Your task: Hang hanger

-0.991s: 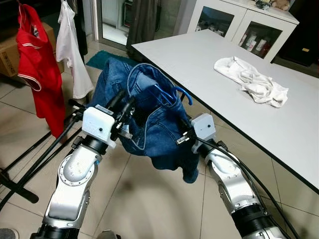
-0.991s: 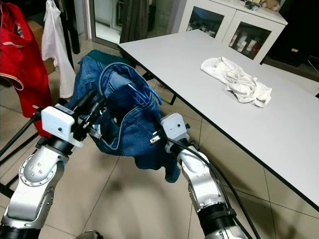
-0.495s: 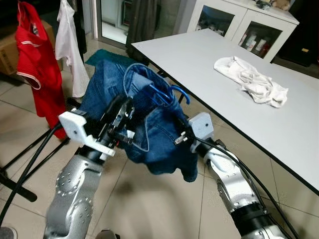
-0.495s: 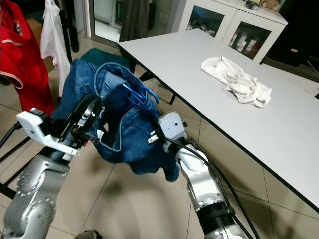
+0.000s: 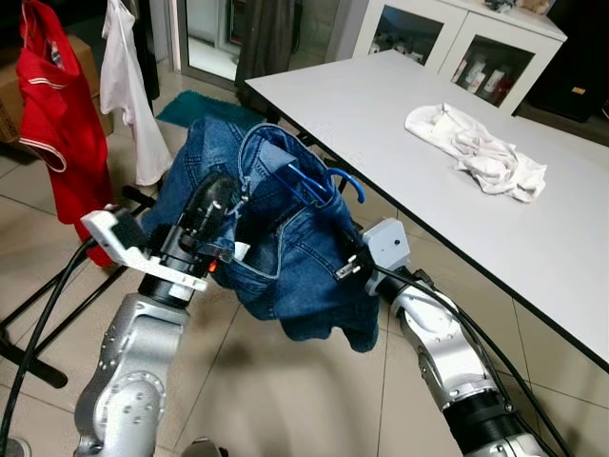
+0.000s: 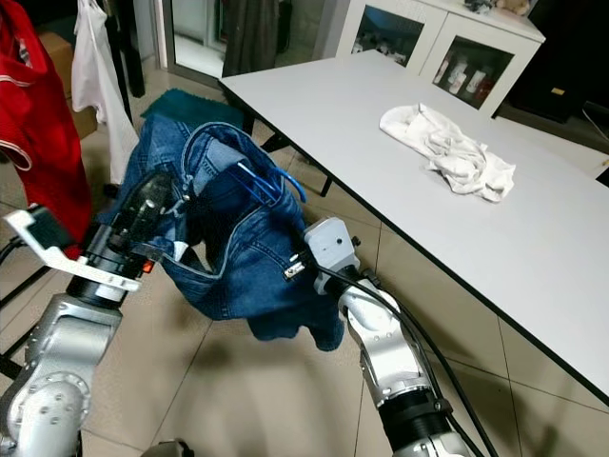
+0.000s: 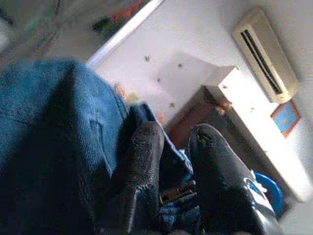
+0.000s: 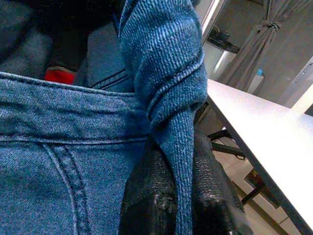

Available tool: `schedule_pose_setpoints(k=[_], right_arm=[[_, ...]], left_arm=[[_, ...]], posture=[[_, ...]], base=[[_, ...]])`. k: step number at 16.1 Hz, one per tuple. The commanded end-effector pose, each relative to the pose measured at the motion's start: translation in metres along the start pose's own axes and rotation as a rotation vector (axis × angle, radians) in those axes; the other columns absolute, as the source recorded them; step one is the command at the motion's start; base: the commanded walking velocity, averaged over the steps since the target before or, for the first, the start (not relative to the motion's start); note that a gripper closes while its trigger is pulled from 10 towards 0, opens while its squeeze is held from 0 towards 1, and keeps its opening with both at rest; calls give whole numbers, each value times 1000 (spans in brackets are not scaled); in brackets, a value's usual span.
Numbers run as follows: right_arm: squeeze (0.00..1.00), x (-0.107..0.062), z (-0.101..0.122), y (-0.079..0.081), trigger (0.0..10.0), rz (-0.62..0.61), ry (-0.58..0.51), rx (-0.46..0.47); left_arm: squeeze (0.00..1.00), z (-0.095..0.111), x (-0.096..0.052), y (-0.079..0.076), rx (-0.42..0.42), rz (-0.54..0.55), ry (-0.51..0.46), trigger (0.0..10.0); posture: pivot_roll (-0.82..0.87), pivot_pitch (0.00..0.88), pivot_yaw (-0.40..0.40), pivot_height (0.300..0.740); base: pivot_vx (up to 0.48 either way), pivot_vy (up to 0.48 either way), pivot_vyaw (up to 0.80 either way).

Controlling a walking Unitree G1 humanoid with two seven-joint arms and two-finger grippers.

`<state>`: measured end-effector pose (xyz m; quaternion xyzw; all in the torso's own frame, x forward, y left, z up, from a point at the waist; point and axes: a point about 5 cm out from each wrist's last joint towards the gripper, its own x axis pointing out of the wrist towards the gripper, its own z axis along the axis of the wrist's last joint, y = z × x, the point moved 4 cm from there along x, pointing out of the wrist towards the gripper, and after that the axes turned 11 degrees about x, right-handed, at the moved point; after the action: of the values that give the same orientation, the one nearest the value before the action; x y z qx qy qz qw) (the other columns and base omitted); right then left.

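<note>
Hanger [image 5: 328,181], blue, one, its hook rising from one pair of denim jeans [image 5: 285,257] held between both grippers above the tiled floor. Right gripper [image 8: 168,205] pinches a denim fold; left gripper [image 7: 171,142], fingers narrowly parted, presses into the jeans. White table [image 5: 400,124]: one crumpled white cloth [image 5: 476,152]. Beyond: one red garment [image 5: 57,143], one white garment [image 5: 119,86], both hanging.

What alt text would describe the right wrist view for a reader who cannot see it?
The right claw is shut on a twisted fold of blue denim jeans, which hang close before the camera. Behind the fold, a long white table runs past grey curtains.
</note>
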<state>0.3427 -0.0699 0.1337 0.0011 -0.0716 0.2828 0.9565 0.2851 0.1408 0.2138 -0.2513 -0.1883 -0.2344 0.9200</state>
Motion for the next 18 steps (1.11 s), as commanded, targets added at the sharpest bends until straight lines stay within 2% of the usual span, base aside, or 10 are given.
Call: schedule_pose_setpoints(k=[1,3,4,6,10,14,15,16,17,18], right_arm=[[0,-1,12,-12,0,-36,-40,-11],[0,0,12,-12,0,-34,-40,-13],[0,0,12,-12,0,-33,-41,-13],[0,3,13,-9,0,-26,-45,-10],[0,5,13,-8,0,-14,-50,-7],[0,7,15,-9,0,-22,-60,-2],[0,7,15,-8,0,-22,-62,0],[0,6,15,-8,0,-22,-63,1],[0,5,14,-8,0,-21,-63,2],[0,5,14,-8,0,-21,-63,3]], left_arm=[[161,-5,-3,-2,-93,-11,32,10000],[106,-1,-5,3,-167,-4,10,10000],[0,0,-6,5,-183,8,4,10000],[0,4,-7,14,-299,54,-35,10000],[0,8,-7,20,-445,84,-82,10000],[0,3,-8,15,-551,34,-44,10000],[0,2,-8,13,-539,16,-21,10000],[0,-2,-9,9,-447,-13,35,10000],[0,-11,-10,6,-277,-41,122,10000],[0,-14,-11,5,-203,-52,157,10000]], posture=[[199,98,-183,740],[205,91,-185,740],[206,89,-185,740],[212,79,-184,740],[216,72,-173,740],[208,61,-162,740],[207,61,-160,740],[203,62,-157,740],[204,62,-157,740],[204,63,-156,740]], base=[[0,0,0],[0,0,0],[0,0,0],[0,0,0],[0,0,0],[0,0,0],[0,0,0],[0,0,0],[0,0,0],[0,0,0]])
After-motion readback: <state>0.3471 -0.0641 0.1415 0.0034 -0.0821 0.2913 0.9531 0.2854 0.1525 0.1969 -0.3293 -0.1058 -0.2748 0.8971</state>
